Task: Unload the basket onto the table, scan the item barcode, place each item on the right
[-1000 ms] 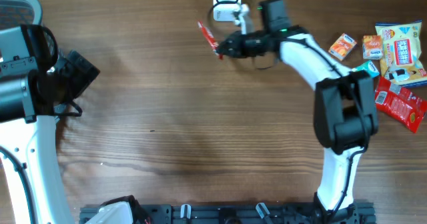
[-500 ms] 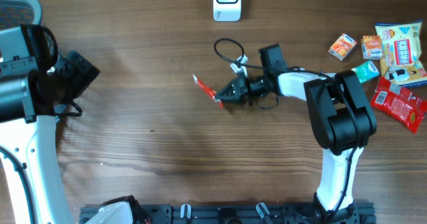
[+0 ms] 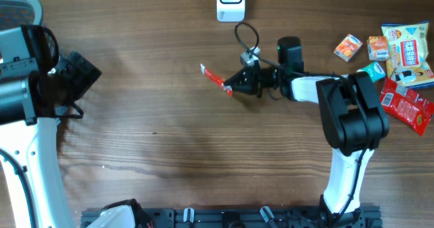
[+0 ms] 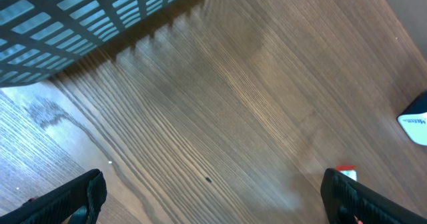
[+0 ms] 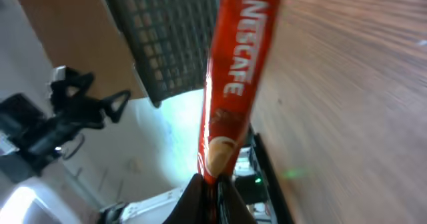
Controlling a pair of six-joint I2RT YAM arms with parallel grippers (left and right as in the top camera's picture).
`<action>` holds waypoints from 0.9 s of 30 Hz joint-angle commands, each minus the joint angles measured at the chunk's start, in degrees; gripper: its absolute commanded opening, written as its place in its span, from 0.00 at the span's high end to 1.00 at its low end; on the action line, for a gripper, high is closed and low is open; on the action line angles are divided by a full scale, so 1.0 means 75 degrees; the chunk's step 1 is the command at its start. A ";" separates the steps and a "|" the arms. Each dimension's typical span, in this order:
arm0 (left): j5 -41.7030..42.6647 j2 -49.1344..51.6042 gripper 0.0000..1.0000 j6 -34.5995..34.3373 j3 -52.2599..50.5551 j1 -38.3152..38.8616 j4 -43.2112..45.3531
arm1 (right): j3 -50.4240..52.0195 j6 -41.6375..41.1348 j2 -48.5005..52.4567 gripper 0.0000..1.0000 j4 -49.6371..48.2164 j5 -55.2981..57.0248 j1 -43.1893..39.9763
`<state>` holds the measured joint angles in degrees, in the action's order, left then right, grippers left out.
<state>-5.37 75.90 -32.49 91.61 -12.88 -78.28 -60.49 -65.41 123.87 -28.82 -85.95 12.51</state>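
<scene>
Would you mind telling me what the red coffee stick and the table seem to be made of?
The coffee stick: likely thin plastic or foil film, glossy, judging by the sheen and printed lettering. The table: wood or wood-look laminate, matte, with visible grain lines; which one is unclear.

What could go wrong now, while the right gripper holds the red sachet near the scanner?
1. The right gripper pinches the sachet only at one end, so the long free part might swing or slip out.
2. No barcode shows in any view, so it may not face the scanner, and the scan could fail.
3. The sachet looks thin, and the tight pinch might crease it.
</scene>
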 commanded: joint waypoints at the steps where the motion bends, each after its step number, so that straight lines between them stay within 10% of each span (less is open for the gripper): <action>1: -0.0125 -0.0020 0.00 -0.0108 0.0058 -0.0041 -0.0003 | -0.0055 -0.2460 -0.0023 0.96 -0.1682 -0.0472 -0.0157; 4: -0.0125 -0.0020 0.00 -0.0108 0.0058 -0.0041 -0.0003 | -0.0052 -0.2500 -0.0023 0.79 -0.2174 -0.0318 -0.0201; 14: -0.0125 -0.0020 0.00 -0.0108 0.0058 -0.0041 -0.0003 | 0.0527 -0.2267 -0.0023 0.91 -0.2157 -0.0691 -0.0227; 22: -0.0125 -0.0020 0.00 -0.0108 0.0058 -0.0041 -0.0003 | 0.0455 -0.2206 -0.0023 0.13 -0.4459 -0.0618 -0.0562; 27: -0.0125 -0.0020 0.00 -0.0108 0.0058 -0.0041 0.0000 | 0.0085 -0.3107 -0.0023 0.00 -0.5951 -0.0195 -0.0574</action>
<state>-5.37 75.90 -32.49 91.61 -12.88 -78.28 -57.17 -84.03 123.83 -70.32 -89.17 8.10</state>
